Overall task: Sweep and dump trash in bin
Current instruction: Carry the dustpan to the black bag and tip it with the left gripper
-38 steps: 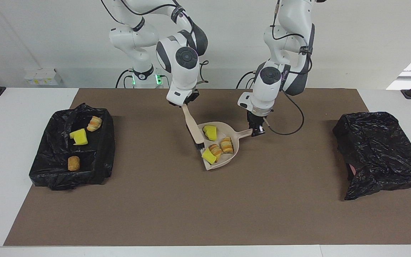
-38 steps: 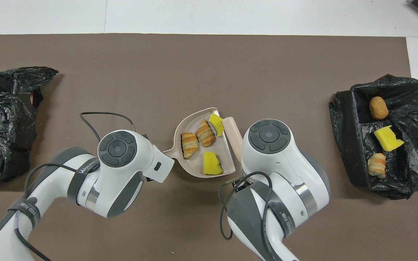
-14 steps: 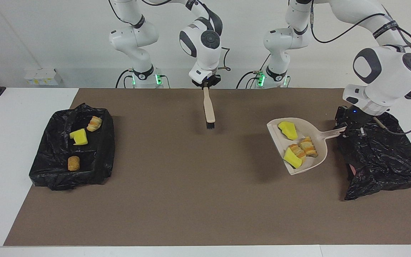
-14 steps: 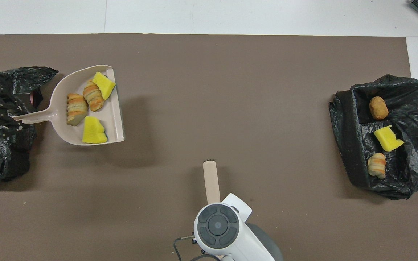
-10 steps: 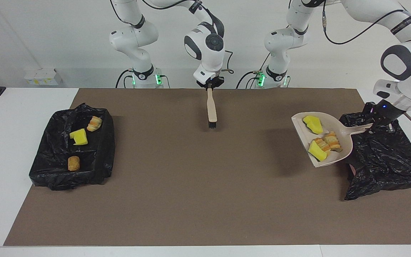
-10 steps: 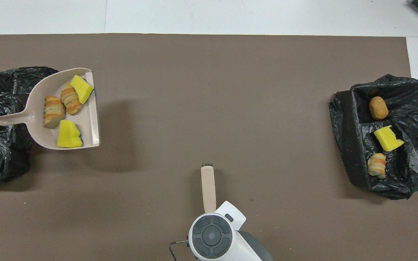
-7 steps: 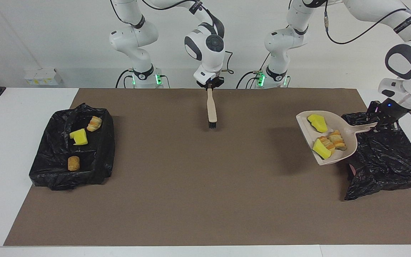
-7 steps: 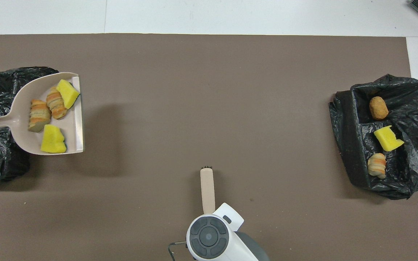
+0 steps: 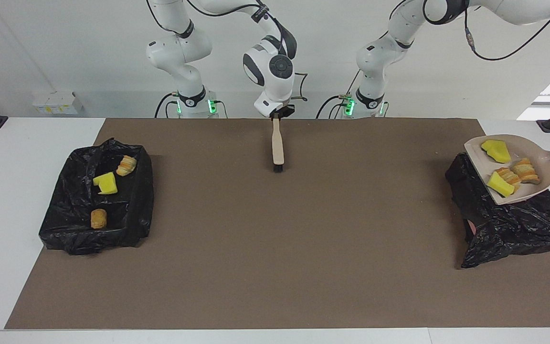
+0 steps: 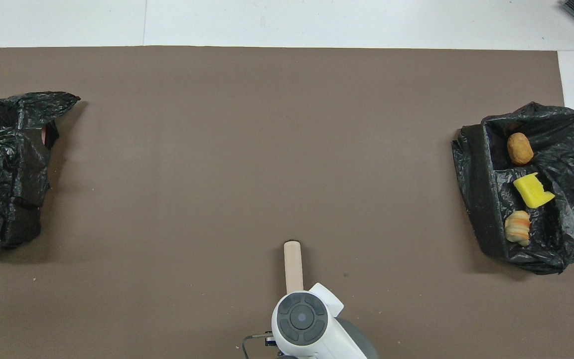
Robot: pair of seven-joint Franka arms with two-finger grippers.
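Trash (image 9: 509,177), four scraps, rides in the beige dustpan (image 9: 544,173) held up over the black bin bag (image 9: 513,224) at the left arm's end; the left gripper, clamped on its handle, is cut off at the frame edge. The right gripper (image 9: 277,114) pinches a small brush (image 9: 277,148) above the brown mat (image 9: 275,239). Three more scraps (image 9: 108,184) lie in the black-lined tray (image 9: 65,234) on the right side of the table.

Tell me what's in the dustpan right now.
The dustpan holds four scraps: two yellow foam chunks and two bread pieces. Anything beneath them is covered.
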